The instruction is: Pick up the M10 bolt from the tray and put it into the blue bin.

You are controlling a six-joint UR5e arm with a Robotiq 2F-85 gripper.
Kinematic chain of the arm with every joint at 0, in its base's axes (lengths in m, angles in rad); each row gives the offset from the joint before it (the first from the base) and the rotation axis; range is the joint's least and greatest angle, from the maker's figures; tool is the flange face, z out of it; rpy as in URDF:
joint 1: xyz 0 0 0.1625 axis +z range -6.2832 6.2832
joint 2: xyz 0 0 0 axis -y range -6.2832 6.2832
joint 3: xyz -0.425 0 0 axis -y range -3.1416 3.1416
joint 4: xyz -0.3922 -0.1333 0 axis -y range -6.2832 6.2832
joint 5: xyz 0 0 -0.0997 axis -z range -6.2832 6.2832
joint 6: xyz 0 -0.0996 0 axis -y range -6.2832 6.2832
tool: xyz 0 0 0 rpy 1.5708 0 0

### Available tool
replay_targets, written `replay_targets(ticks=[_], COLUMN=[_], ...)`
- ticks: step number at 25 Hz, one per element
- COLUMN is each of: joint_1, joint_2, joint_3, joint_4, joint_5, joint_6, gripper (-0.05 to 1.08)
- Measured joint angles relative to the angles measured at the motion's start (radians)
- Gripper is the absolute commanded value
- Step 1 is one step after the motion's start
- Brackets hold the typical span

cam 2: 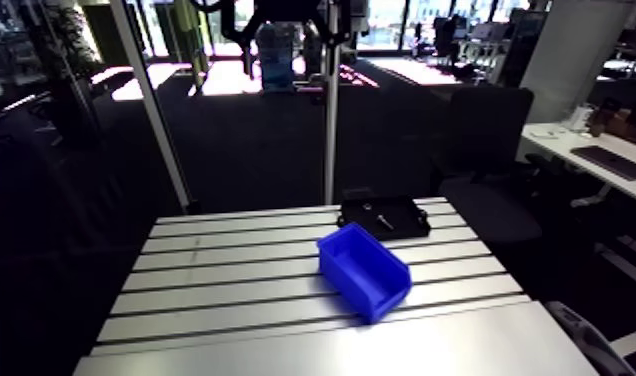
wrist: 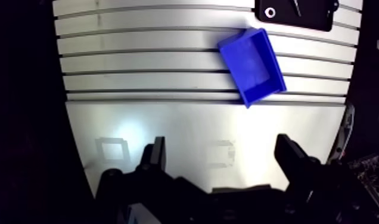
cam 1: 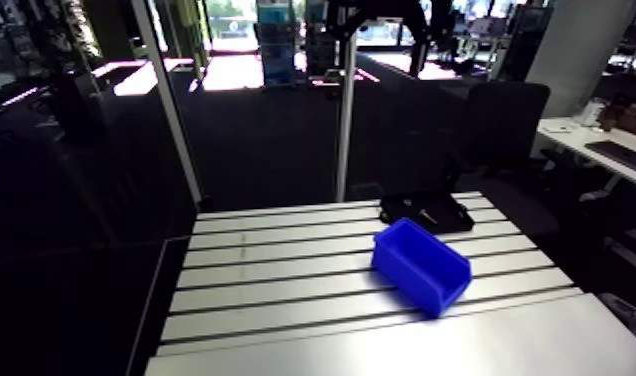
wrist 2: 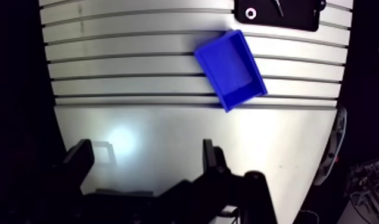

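Note:
A blue bin stands open and empty on the slotted table, turned at an angle. Just beyond it lies a black tray near the table's far edge. In the tray I see a thin bolt and a small white ring beside it. My gripper hangs high over the smooth front part of the table, well short of the bin. It is open, its two dark fingers wide apart with nothing between them. The arm view shows the bin, the bolt and the gripper.
The aluminium table has long slots across its far part and a smooth plate at the front. A vertical metal post rises behind the tray. The table drops off into darkness on both sides.

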Motion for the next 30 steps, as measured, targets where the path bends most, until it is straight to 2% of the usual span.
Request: replay_targets(ticks=[9,20,24,30], joint_1=[0.031,0.032,0.022,-0.033], joint_2=[-0.011,-0.010,-0.007,0.005], joint_3=[0.003,0.001,-0.003,-0.006], joint_4=[-0.005,-0.007,-0.018,-0.039], joint_5=[0.005,0.000,0.002,0.003], joint_6=[0.075,0.076,0.049,-0.051], gripper=[0.01,0.01,0.01,0.01])
